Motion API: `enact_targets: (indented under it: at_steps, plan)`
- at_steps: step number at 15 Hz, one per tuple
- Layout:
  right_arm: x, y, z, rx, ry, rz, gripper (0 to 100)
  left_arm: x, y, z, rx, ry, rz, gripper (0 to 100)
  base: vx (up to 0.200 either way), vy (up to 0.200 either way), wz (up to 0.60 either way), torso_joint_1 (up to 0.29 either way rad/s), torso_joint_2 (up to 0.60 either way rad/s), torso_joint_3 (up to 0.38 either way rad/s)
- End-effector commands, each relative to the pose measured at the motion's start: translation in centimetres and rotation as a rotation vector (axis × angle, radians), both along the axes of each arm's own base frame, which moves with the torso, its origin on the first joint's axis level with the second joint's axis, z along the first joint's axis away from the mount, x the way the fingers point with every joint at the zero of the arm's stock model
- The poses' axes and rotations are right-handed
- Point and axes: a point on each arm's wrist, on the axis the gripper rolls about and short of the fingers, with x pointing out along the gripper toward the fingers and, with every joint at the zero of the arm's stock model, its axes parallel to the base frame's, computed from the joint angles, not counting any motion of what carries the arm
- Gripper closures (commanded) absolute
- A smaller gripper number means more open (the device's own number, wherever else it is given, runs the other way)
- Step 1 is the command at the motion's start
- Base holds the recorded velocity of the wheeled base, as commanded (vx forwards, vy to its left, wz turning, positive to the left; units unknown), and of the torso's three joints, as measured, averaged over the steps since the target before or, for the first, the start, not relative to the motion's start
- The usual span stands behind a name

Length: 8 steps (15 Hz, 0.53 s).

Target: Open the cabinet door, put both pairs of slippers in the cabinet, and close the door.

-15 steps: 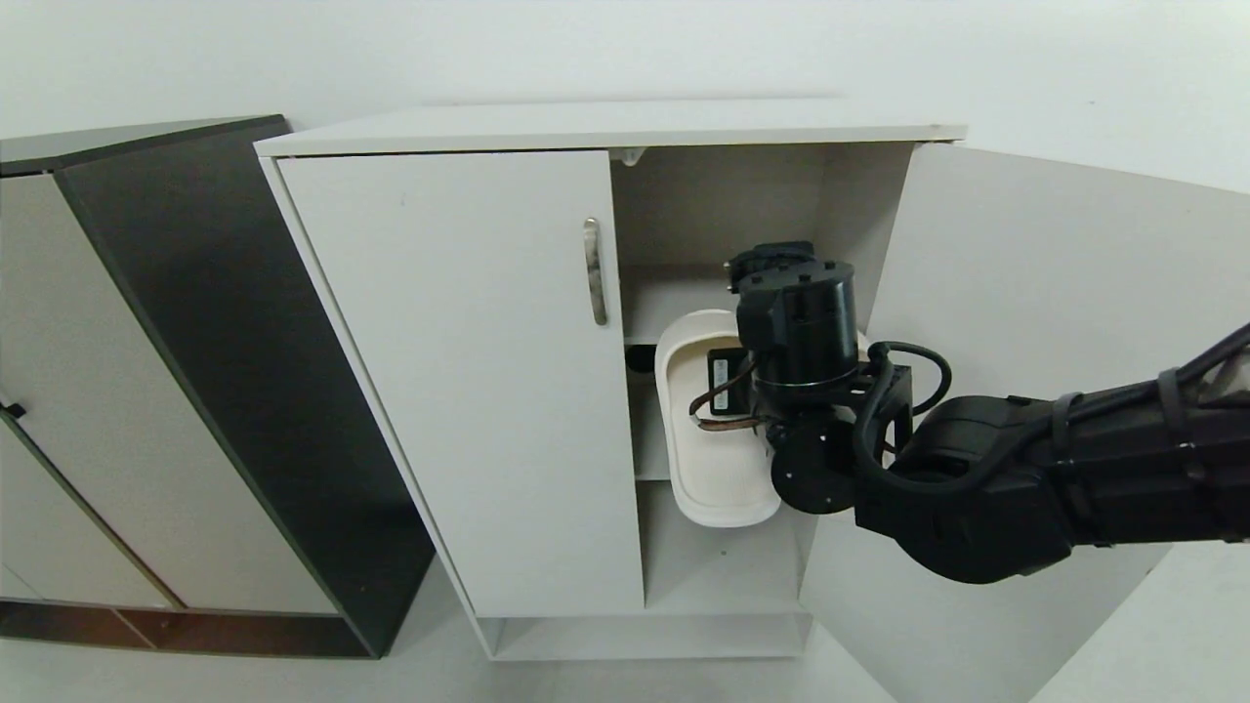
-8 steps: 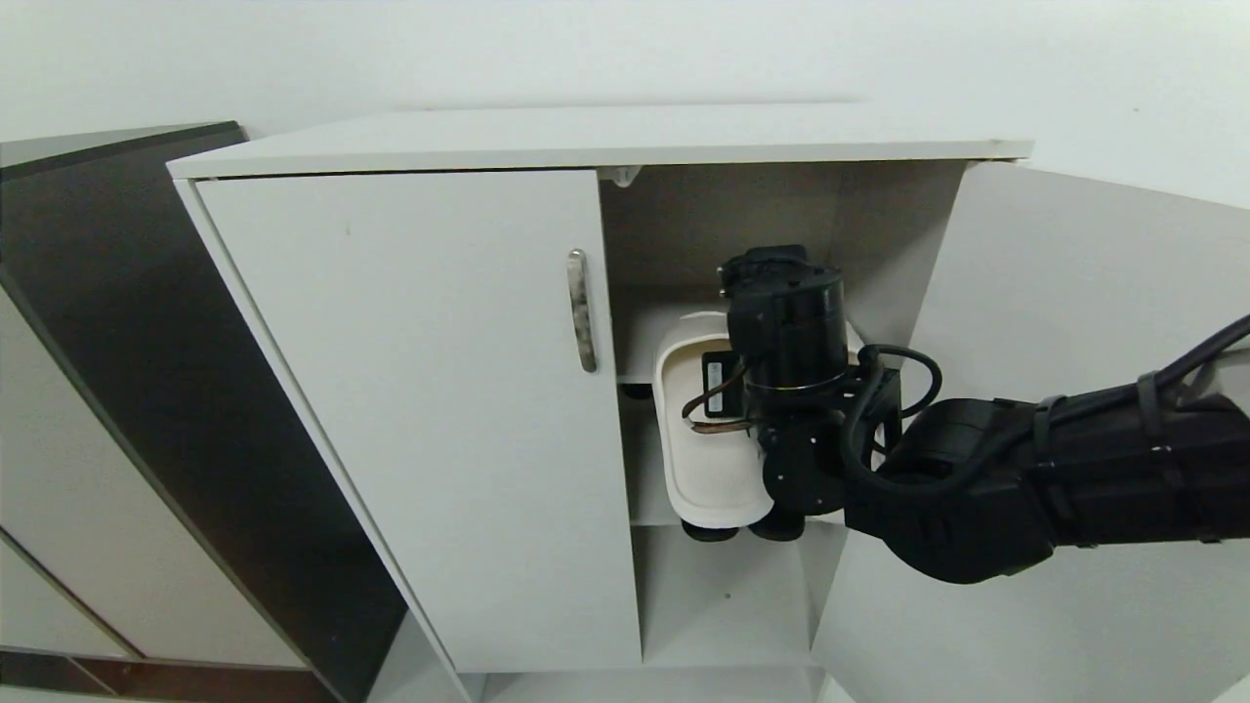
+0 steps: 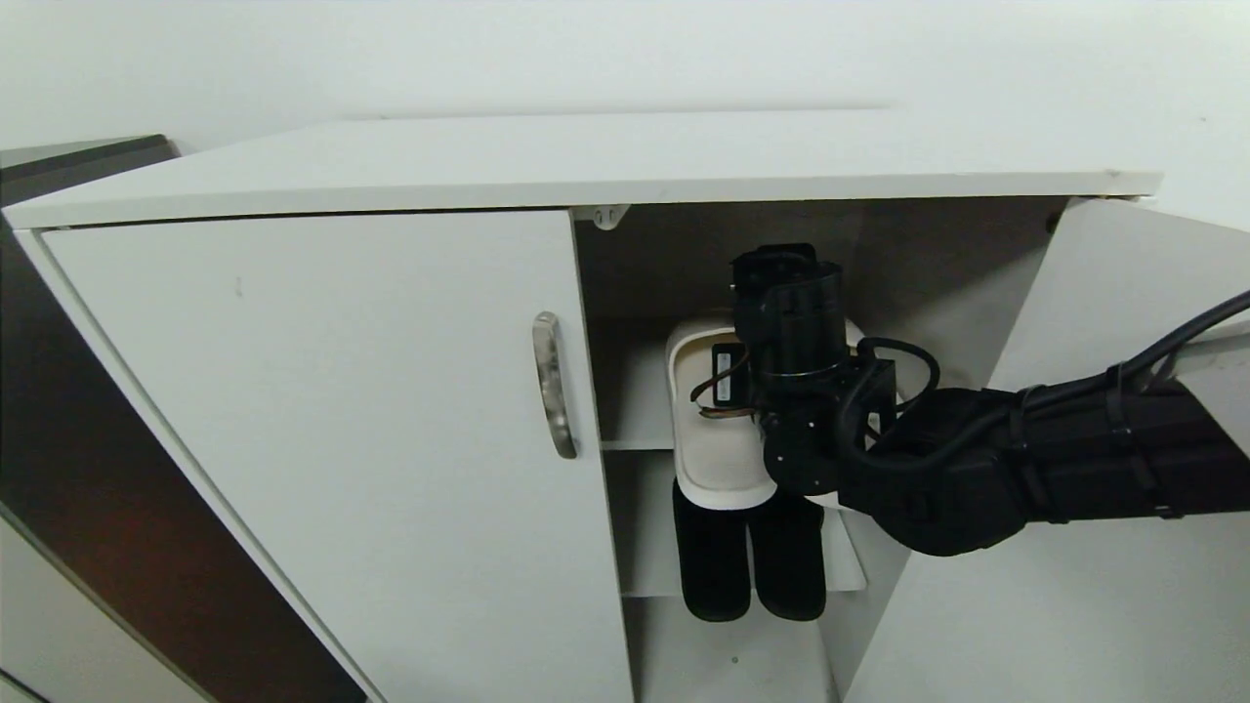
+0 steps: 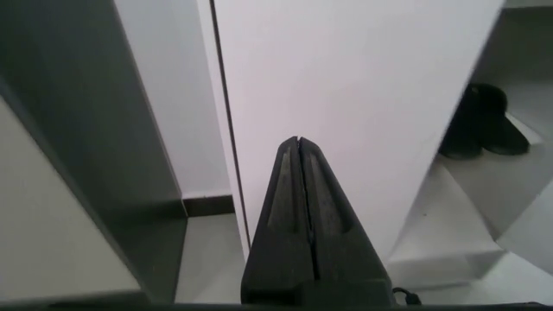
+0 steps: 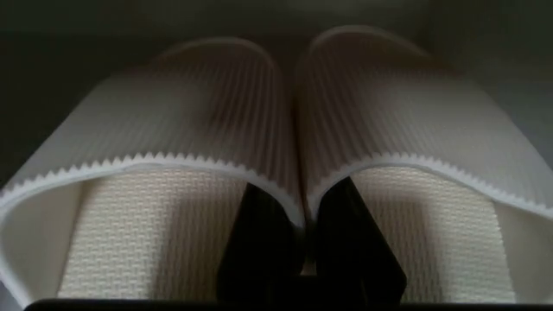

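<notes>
The right hand grips the pair of cream ribbed rubber slippers, one finger under each strap, partly inside the white wooden cabinet. The left hand is closed, holding nothing.

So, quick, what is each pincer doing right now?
Left pincer: closed, holding nothing.
Right pincer: closed on the white slippers, pinching the pair together by the inner edges of their straps.

Room light was soft and even; the cabinet interior lay in shadow, leaving the white slippers dim.
</notes>
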Motion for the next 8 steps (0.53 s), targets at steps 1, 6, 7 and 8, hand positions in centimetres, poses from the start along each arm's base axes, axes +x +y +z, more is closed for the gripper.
enact_targets:
  at_steps: [1,6,7,8]
  plan:
    - [0.0,0.1,0.2,0.012,-0.008,0.0,100,0.0,0.0,0.0,0.0,0.001,0.001,100,0.0,0.0,0.0,0.0,0.0,0.0]
    - [1.7,0.3,0.1,0.016,-0.01,-0.01,100,0.0,0.0,0.0,-0.002,0.001,0.001,100,0.0,0.0,0.0,0.0,0.0,0.0]
    - [2.1,0.4,0.3,0.02,-0.013,-0.011,100,0.0,0.0,0.0,-0.002,0.001,0.001,100,0.0,0.0,0.0,0.0,0.0,0.0]
    - [2.7,0.6,0.6,0.022,-0.015,-0.017,100,0.0,0.0,0.0,-0.002,0.001,0.0,100,0.0,0.0,0.0,0.0,0.0,0.0]
